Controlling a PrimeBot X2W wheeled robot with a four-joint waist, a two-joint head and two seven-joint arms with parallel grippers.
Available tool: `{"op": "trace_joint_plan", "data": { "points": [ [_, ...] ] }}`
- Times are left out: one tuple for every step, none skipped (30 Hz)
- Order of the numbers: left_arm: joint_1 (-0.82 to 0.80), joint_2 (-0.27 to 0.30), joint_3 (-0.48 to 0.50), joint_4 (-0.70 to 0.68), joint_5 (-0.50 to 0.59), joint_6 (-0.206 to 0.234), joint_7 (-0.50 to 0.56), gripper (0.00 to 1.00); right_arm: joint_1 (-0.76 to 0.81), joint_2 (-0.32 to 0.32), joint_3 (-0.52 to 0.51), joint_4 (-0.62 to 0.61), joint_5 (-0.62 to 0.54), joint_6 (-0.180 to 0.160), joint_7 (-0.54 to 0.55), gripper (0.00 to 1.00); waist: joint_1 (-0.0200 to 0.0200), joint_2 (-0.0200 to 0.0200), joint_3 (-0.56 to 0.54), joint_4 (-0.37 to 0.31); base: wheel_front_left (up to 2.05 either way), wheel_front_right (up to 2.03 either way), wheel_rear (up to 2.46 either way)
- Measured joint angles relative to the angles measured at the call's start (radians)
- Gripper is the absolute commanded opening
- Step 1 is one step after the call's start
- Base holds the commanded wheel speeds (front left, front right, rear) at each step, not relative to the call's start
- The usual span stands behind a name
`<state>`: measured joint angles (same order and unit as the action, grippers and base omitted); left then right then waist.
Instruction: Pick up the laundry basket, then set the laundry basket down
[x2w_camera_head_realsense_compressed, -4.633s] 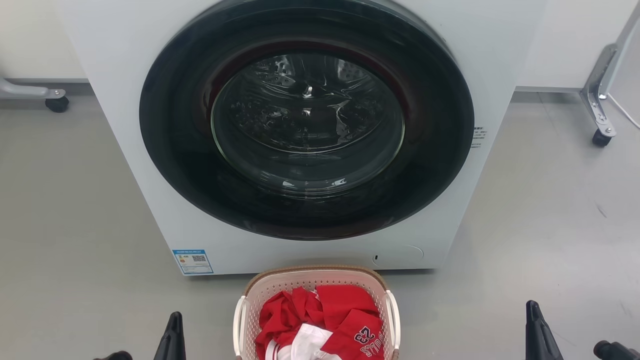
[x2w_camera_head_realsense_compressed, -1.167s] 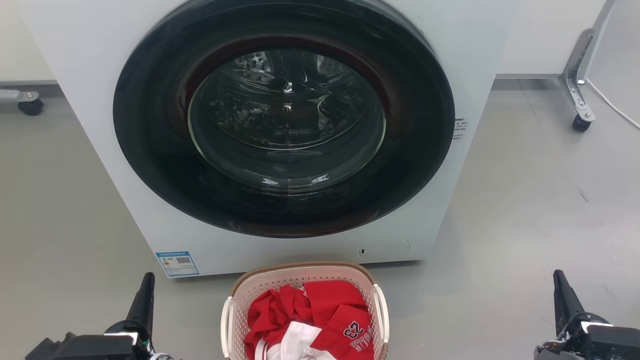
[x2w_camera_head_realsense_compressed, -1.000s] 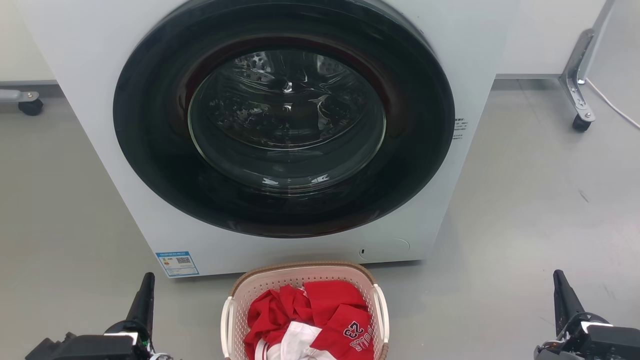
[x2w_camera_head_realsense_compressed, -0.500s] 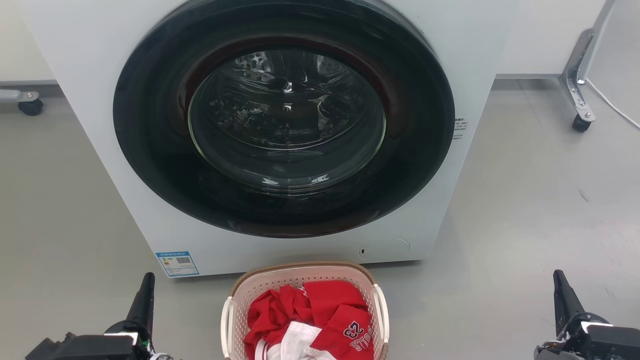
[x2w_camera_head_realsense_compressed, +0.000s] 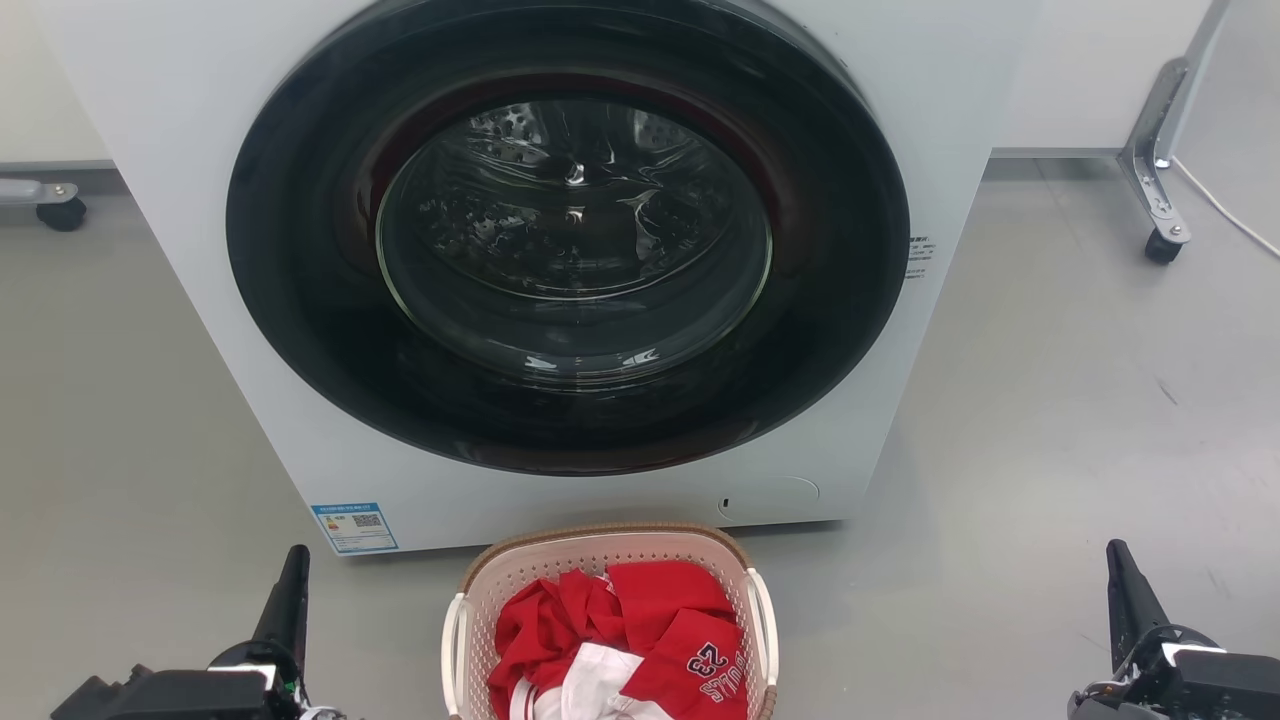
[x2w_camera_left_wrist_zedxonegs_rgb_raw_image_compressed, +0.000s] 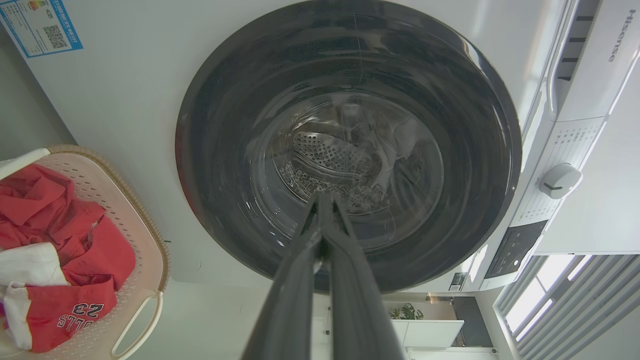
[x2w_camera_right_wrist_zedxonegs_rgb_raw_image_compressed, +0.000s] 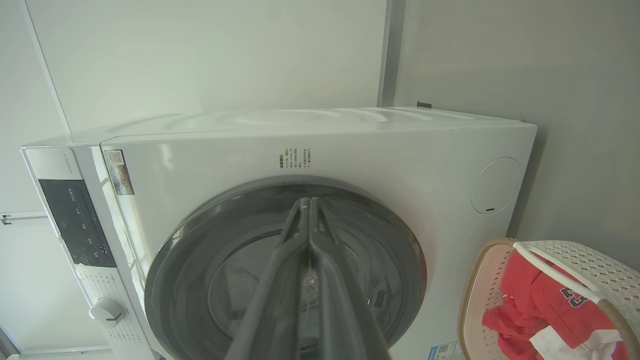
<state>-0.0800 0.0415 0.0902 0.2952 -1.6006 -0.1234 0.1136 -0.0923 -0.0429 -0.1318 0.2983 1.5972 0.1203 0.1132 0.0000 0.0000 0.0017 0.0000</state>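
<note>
Overhead, laundry basket (x2w_camera_head_realsense_compressed: 600, 553) fronts the washing machine (x2w_camera_head_realsense_compressed: 185, 250); wrist views add its dial (x2w_camera_left_wrist_zedxonegs_rgb_raw_image_compressed: 560, 180).

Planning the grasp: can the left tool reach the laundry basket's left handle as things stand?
Probably yes. The left tool sits left of the laundry basket, with bare grey floor between it and the white left handle. Its fingers are closed together, so it would need to open first.

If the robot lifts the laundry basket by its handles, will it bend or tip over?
The laundry basket looks like hard plastic with holes, so it probably keeps its shape. It holds just a few clothes, so it is likely light. The clothes are floppy and piled loosely, so they may shift if it tilts.
</note>
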Motion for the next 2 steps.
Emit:
{"op": "trace_joint_plan", "data": {
  "points": [
    [0.000, 0.000, 0.000, 0.000, 0.000, 0.000, 0.000, 0.00, 0.000, 0.000, 0.000, 0.000, 0.000, 0.000, 0.000, 0.00, 0.0000, 0.0000, 0.000, 0.000, 0.00, 0.00, 0.00],
    [0.000, 0.000, 0.000, 0.000, 0.000, 0.000, 0.000, 0.00, 0.000, 0.000, 0.000, 0.000, 0.000, 0.000, 0.000, 0.00, 0.0000, 0.0000, 0.000, 0.000, 0.00, 0.00, 0.00]
  ]
}}
